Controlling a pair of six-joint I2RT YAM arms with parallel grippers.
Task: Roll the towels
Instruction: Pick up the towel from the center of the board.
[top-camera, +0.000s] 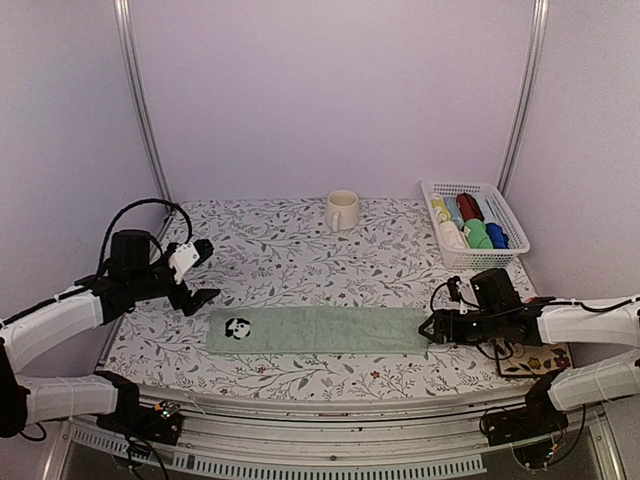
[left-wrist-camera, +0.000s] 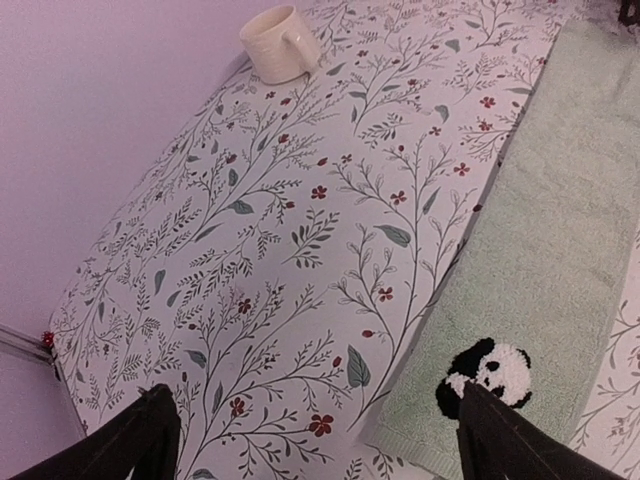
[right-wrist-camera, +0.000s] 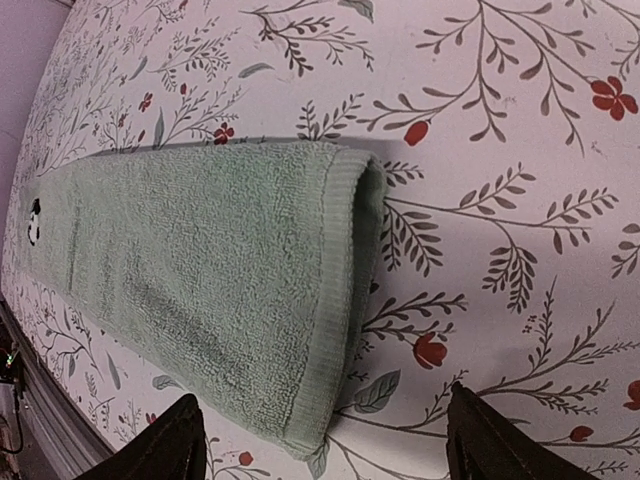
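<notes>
**Green towel laid flat, both pincers open at its ends**

From above, the green towel (top-camera: 320, 330) lies as a long flat strip across the lower middle of the frame, on the flowered table (top-camera: 290, 250). The left pincer (top-camera: 203, 272) hangs just off its left end, jaws wide and empty. The right pincer (top-camera: 428, 328) sits low at the right end, also holding nothing. A mug (top-camera: 341, 211) stands at upper centre, and a basket (top-camera: 520, 240) of rolled cloths at upper right.

In the left wrist view, the green towel (left-wrist-camera: 560, 250) runs down the right side, with a panda patch (left-wrist-camera: 487, 375) at lower right. The left pincer (left-wrist-camera: 320, 440) is spread wide over bare table.

In the right wrist view, the green towel (right-wrist-camera: 200, 260) fills left and centre. It is folded double, with thick pile and a ribbed hem (right-wrist-camera: 345, 290) facing the right pincer (right-wrist-camera: 320, 445). The jaws are well apart, with nothing between them.

It looks soft, light and limp. The hemmed end, both layers together, seems the place to pinch and turn over, though a loose roll may spring open.
</notes>
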